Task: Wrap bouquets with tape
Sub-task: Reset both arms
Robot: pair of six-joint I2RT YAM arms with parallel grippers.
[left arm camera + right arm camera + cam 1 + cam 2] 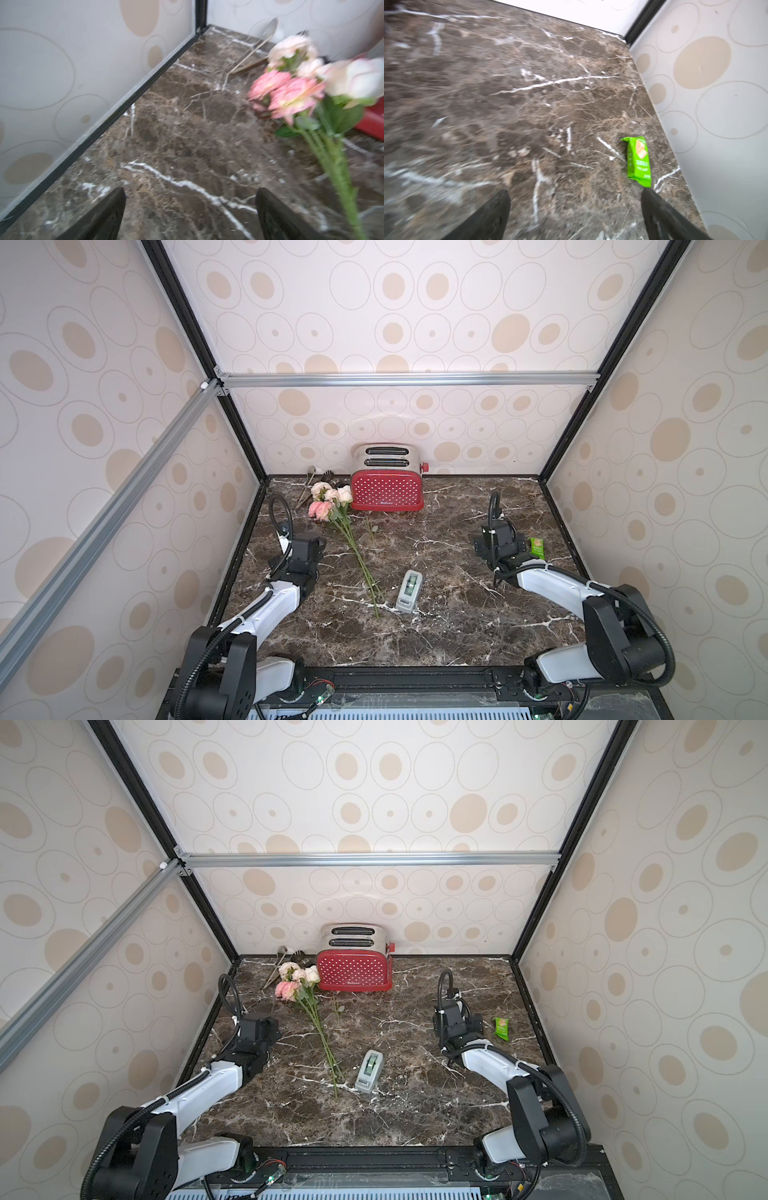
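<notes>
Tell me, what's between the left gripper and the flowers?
Nothing but bare table. The left gripper, open, sits apart from the bouquet; both top views and the left wrist view show this.

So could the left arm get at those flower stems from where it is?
Probably yes: the left gripper is open and empty, and only bare marble tabletop lies between it and the bouquet stems beside it.

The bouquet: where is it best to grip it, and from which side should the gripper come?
I would grip the bouquet at mid-stem, from above, jaws across the stems. It lies flat on the table, blooms by the toaster, stem ends splaying near the tape dispenser. Midway the stems run close together, below the leaves. The open left gripper is nearer.
</notes>
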